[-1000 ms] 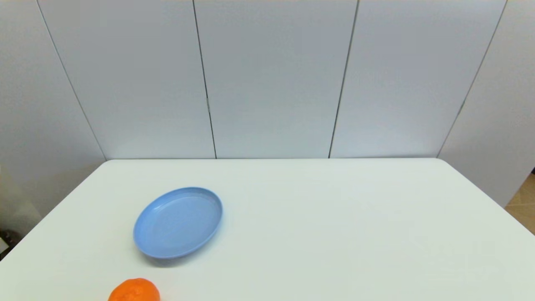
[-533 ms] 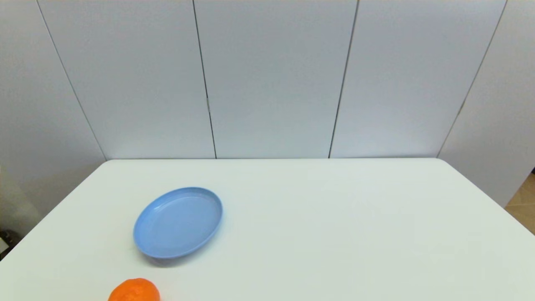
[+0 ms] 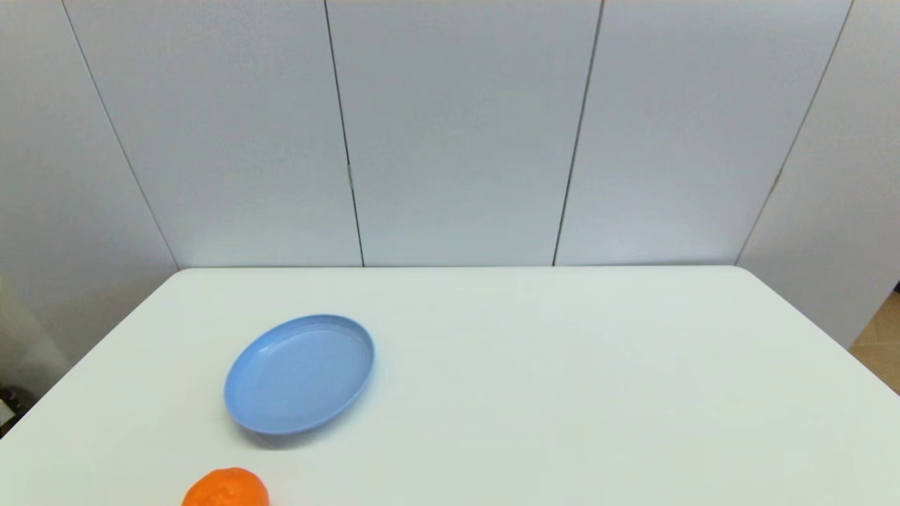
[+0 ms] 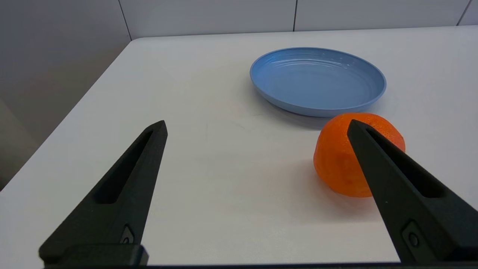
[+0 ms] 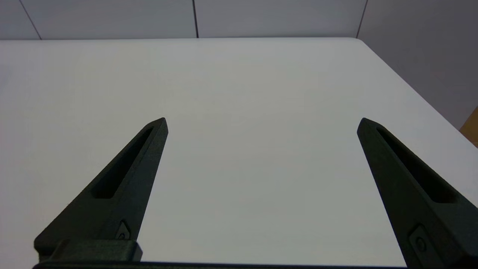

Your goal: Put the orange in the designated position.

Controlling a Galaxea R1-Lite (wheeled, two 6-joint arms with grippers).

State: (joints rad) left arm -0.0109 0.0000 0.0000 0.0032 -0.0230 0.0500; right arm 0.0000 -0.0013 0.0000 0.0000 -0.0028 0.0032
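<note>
The orange (image 3: 226, 488) sits on the white surface (image 3: 562, 393) at its near left edge, just near of the blue plate (image 3: 300, 373) and apart from it. The left pincer (image 4: 255, 127) hangs spread wide, low on the near side of the fruit, which lies off towards one finger rather than between the two. The right pincer (image 5: 261, 123) is spread too, parked over bare surface. The fruit looks light, firm and round, likely to roll; its dimpled skin should grip well if taken across its widest middle.
</note>
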